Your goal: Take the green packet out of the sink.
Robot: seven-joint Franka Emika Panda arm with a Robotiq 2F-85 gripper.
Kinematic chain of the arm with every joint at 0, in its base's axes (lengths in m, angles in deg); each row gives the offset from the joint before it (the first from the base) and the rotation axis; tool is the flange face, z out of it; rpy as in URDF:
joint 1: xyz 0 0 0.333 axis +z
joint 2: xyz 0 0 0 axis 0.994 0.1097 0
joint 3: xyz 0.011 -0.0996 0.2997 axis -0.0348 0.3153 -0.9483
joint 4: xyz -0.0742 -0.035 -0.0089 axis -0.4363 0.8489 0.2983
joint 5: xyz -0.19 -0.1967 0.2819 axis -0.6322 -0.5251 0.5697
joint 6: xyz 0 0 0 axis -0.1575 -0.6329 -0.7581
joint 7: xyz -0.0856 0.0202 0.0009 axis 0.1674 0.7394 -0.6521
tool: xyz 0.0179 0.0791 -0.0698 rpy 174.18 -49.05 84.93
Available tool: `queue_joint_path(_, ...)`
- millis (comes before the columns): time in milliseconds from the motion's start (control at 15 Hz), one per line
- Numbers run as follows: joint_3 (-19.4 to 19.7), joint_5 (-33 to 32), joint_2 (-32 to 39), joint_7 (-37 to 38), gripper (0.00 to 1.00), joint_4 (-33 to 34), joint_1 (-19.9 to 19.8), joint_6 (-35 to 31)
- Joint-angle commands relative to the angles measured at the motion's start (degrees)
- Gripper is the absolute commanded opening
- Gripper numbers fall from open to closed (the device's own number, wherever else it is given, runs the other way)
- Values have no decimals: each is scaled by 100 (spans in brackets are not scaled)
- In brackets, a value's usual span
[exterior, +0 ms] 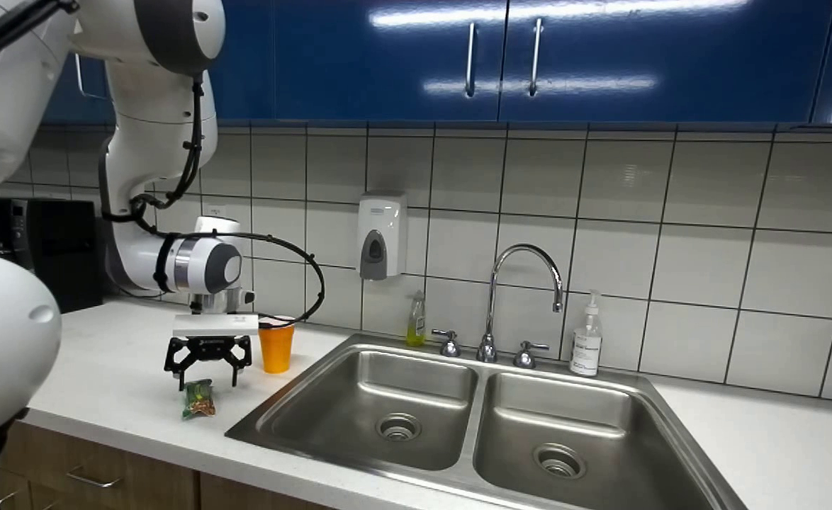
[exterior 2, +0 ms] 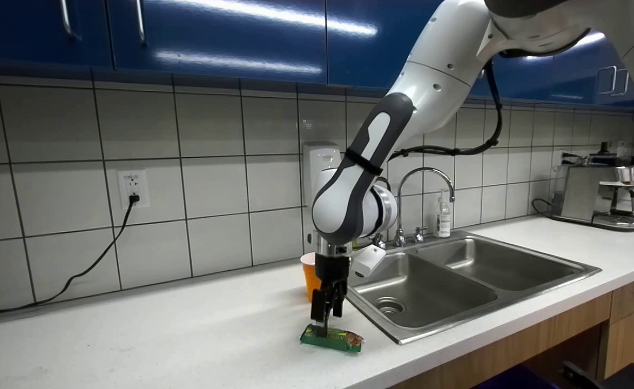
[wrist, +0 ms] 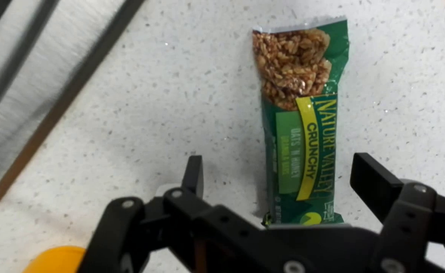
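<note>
The green packet, a granola bar wrapper with a brown oat picture at one end, lies flat on the white counter beside the sink. It shows in both exterior views [exterior: 198,400] [exterior 2: 333,339] and in the wrist view [wrist: 302,121]. The steel double sink [exterior: 467,443] has nothing in its basins. My gripper [exterior: 208,382] is open and points down just above the packet. In the wrist view the fingers [wrist: 277,167] stand on either side of the packet with gaps to both. The packet's lower end is partly hidden by the gripper body.
An orange cup [exterior: 276,348] stands close behind the gripper, near the sink's corner; it also shows in the wrist view [wrist: 57,261]. The faucet [exterior: 490,304], a green soap bottle [exterior: 416,322] and a white pump bottle [exterior: 587,343] stand behind the sink. The counter's front edge is near.
</note>
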Motion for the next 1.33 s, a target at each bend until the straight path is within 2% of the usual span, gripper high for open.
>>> queue_joint_path(0,-78,153,-366,11,100,-212,-163,104)
queue_joint_path(267,12,255,-610,48,100,-421,-272,108)
queue_joint_path(667,310,573,-980,-52,100,-798,-722,119)
queue_joint_path(1267,998,935,-1605,61,100,-1369,-1165,99)
